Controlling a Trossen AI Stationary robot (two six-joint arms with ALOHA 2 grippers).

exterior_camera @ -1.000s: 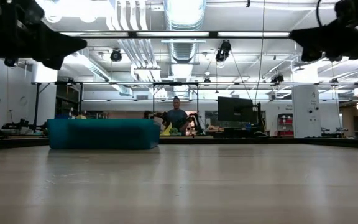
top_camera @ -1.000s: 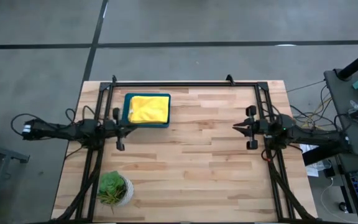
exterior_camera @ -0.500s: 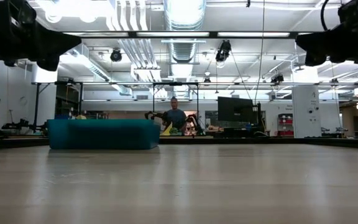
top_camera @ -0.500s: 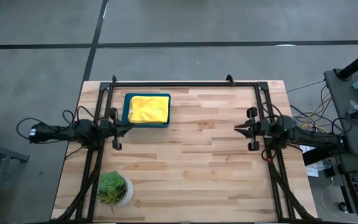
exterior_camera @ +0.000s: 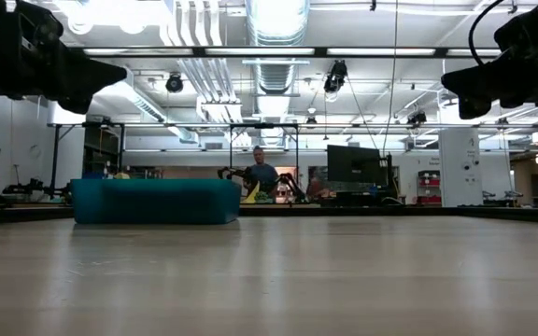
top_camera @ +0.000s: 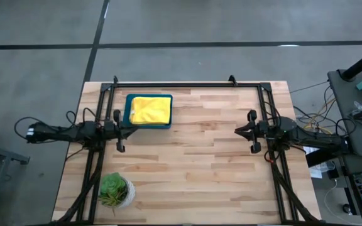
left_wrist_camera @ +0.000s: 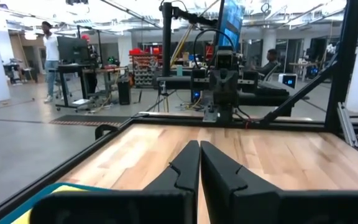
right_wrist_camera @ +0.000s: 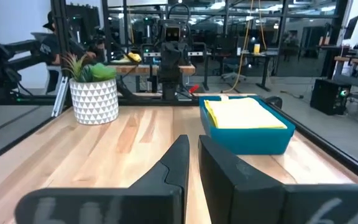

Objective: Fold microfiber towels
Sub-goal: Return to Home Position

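A folded yellow microfiber towel (top_camera: 151, 109) lies on top in a teal tray (top_camera: 129, 107) at the table's far left. In the right wrist view the yellow towel (right_wrist_camera: 244, 113) shows as several stacked layers inside the tray (right_wrist_camera: 247, 140). My left gripper (top_camera: 132, 127) hovers level and shut just beside the tray's near left corner; in its own view the fingers (left_wrist_camera: 199, 146) meet with nothing between them. At the table's right side my right gripper (top_camera: 236, 130) points level toward the left, shut and holding nothing (right_wrist_camera: 191, 140).
A potted plant (top_camera: 114, 190) in a white patterned pot (right_wrist_camera: 93, 99) stands at the near left. A black frame rail (top_camera: 187, 84) runs along the table's far edge and down both sides. Bare wood (top_camera: 193, 150) spreads between the two grippers. People sit and stand in the room beyond.
My right gripper has tipped its fingers down to level, and its tip has sunk a little. The towel and the tray have stayed where they were.
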